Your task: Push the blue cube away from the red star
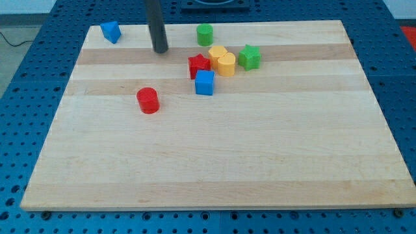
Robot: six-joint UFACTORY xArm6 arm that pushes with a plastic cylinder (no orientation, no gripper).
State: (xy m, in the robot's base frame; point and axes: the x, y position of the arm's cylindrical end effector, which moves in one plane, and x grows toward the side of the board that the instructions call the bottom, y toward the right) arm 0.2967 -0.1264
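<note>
The blue cube [205, 83] sits on the wooden board [214, 162], just below and touching the red star [199, 65]. My tip [160, 49] is near the view's top, left of the red star and up-left of the blue cube, apart from both. The rod runs up out of the view's top edge.
Two yellow blocks [222, 61] lie right of the red star, with a green star [249, 57] further right. A green cylinder [205, 34] stands near the top edge. A red cylinder [148, 100] lies lower left. Another blue block [111, 31] sits at the top left corner.
</note>
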